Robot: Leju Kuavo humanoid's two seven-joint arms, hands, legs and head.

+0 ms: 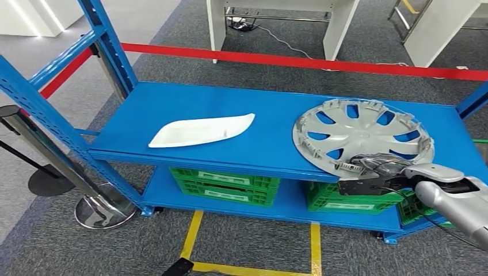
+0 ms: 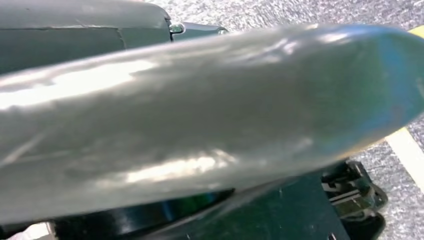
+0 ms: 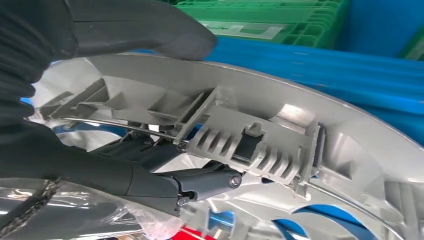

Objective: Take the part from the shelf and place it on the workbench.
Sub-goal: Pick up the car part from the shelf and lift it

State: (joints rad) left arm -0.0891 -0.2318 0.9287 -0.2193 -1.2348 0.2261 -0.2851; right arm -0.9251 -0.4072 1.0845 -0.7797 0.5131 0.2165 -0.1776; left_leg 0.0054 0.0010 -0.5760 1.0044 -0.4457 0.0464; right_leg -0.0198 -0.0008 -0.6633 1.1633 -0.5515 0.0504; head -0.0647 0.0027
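I have the right hand (image 1: 377,172) gripping the hubcap's (image 1: 359,135) near rim on the shelf (image 1: 190,103); next, lift clear; left fingers' state unclear.

The head view looks forward and steeply down from high on the robot onto a blue shelf (image 1: 230,149), with grey carpet beyond at 12 o'clock. The right wrist view sits very close behind the right hand (image 3: 100,100), facing the rim of a silver wheel cover (image 3: 260,135); this wheel cover (image 1: 362,135) and the right hand (image 1: 374,172) also lie at 4 o'clock in the head view. The left wrist view is pressed against a blurred grey surface, carpet at its edges.
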